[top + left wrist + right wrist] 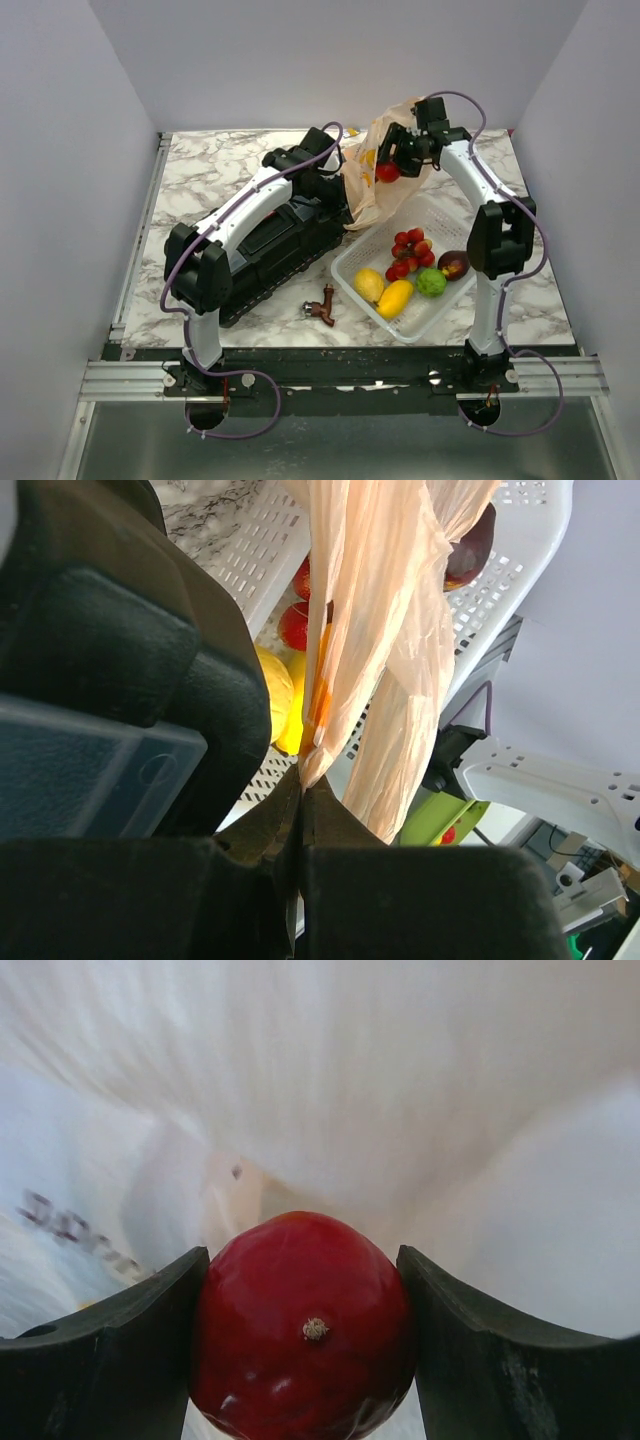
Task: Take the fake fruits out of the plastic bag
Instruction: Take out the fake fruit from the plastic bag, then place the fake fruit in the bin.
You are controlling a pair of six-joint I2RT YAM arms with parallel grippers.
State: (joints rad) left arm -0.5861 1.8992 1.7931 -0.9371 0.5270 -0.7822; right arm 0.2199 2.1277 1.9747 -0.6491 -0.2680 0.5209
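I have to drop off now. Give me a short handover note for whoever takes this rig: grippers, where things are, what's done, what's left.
Left gripper: shut on the thin tan banana-print plastic bag, lifted at the far end of the white mesh basket.
Right gripper: shut on the glossy red plastic apple, right by the bag.
Done: red berry cluster, yellow lemon, yellow-orange mango, green lime and a dark maroon fruit lie in the basket.
To do: set the apple in the basket; whether the bag holds more, I cannot tell.
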